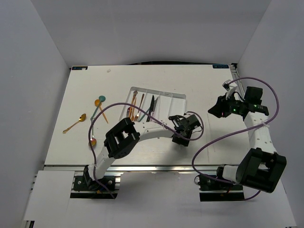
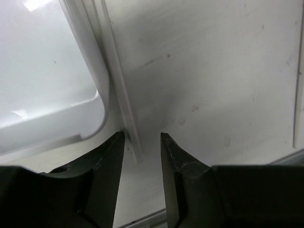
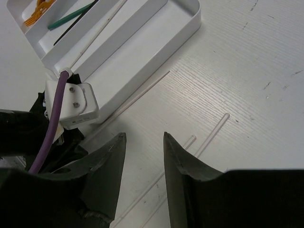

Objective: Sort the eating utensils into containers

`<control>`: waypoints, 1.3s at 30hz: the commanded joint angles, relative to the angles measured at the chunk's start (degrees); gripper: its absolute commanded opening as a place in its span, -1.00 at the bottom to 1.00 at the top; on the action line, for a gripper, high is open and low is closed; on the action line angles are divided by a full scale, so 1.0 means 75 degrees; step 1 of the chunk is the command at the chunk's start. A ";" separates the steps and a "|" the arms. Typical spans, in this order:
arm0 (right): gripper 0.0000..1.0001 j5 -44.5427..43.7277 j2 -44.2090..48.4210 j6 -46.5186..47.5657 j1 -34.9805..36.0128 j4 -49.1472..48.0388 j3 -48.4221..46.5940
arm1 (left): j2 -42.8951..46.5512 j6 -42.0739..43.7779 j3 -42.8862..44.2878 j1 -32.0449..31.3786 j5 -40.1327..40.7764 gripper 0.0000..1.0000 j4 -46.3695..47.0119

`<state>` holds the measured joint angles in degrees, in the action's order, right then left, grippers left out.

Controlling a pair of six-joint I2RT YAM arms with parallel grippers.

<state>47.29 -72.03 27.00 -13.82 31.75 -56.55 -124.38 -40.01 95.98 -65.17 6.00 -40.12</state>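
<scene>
"Checking the left gripper [image 2: 142, 148]: how do its jaws stand, and where is it?"

"Spread apart, gripping nothing. The unit sits low at the near right corner of the tray [image 2: 92, 111]. One chopstick [image 2: 121, 95] lies on the table [image 2: 213, 71] just beside the tray's outer wall. Its near end reaches in between the fingertips."

"State of the right gripper [image 3: 143, 137]?"

"Also spread, with nothing between the jaws. It hovers above the table to the right of the tray. Two more chopsticks [image 3: 214, 131] lie on the table below it, side by side and apart from the tray."

"Contents of the tray?"

"Orange forks [image 3: 35, 12] in one compartment. A teal knife [image 3: 70, 18] and a black knife [image 3: 71, 30] share the next. One pale chopstick [image 3: 95, 34] lies in the one after."

"Items outside the tray, left side?"

"A gold spoon [image 1: 75, 124] lies on the table, well left of the tray."
</scene>
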 commanded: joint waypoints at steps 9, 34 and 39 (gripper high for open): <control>-0.12 0.0175 0.0393 -0.0179 -0.0008 -0.0014 0.0193 | -0.0479 -0.0197 0.0608 -0.0182 0.1192 -0.32 -0.0792; -0.14 0.0070 0.0709 0.0126 -0.0008 0.0349 -0.0064 | 0.1008 0.0331 0.1018 -0.0230 0.0360 -1.00 -0.0229; -0.13 0.0117 0.0780 0.0056 -0.0020 0.0373 -0.0474 | 0.1442 0.0214 0.0914 0.0133 0.0173 -1.00 -0.0229</control>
<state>47.29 -67.81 27.11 -13.82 34.28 -56.42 -119.70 -37.63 101.38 -66.13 8.36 -42.89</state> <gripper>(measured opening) 0.433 0.175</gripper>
